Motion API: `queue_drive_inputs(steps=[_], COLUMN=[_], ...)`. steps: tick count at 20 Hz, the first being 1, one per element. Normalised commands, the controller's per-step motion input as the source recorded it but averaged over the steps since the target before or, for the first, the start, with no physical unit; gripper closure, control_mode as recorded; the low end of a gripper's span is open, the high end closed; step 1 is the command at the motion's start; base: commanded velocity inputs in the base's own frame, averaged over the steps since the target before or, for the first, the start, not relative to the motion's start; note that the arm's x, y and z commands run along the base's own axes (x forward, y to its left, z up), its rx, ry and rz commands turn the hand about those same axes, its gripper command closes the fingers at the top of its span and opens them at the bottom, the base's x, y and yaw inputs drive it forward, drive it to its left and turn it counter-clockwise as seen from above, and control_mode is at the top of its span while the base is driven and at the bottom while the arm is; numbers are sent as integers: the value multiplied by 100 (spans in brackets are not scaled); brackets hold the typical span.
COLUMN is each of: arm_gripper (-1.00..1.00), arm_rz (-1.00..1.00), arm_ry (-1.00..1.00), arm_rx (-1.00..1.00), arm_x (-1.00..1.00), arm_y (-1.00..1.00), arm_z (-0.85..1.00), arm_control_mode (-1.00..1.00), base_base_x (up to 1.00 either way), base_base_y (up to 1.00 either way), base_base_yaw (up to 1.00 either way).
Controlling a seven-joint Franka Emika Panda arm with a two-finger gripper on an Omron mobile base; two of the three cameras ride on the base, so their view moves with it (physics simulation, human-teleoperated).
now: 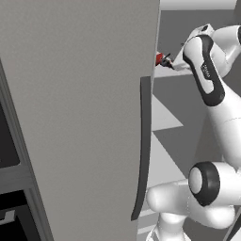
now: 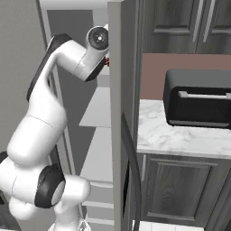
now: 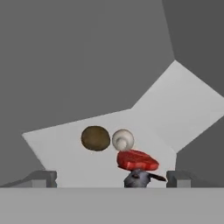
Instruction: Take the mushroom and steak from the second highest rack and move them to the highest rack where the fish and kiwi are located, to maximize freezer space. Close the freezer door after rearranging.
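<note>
Hand view, lower centre: red steak chunk [image 3: 137,160] beside pale rounded mushroom [image 3: 123,139] on the pale-grey shelf [image 3: 65,144]. Gripper [image 3: 111,178] released, jaws wide; best withdrawn straight back before closing the tall grey freezer door [image 1: 80,117].

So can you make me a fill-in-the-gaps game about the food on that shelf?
1. The steak on the highest rack is colored ____.
2. The round brown kiwi sits right beside the pale ____.
3. The tool's two tips stand wide ____, holding nothing.
4. On the counter stands a ____ toaster oven.

Missing words: red; mushroom; open; black
</note>
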Motion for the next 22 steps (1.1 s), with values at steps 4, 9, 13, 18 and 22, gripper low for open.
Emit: queue_drive_inputs(steps=[4,9,13,18,22], arm_gripper=[-100,-100,-100,-100,-100], arm_rz=[-5,-16,-22,-21,-11], arm_ry=[3,13,21,5,0], arm_rx=[0,0,0,0,6], arm_x=[-98,-98,-80,-83,-62], arm_y=[2,8,13,16,14], arm_z=[15,12,5,0,-9], arm_control_mode=[-100,-100,-100,-100,-100], base_base_x=[0,0,0,0,0], base_base_y=[0,0,0,0,0], base_base_yaw=[0,0,0,0,0])
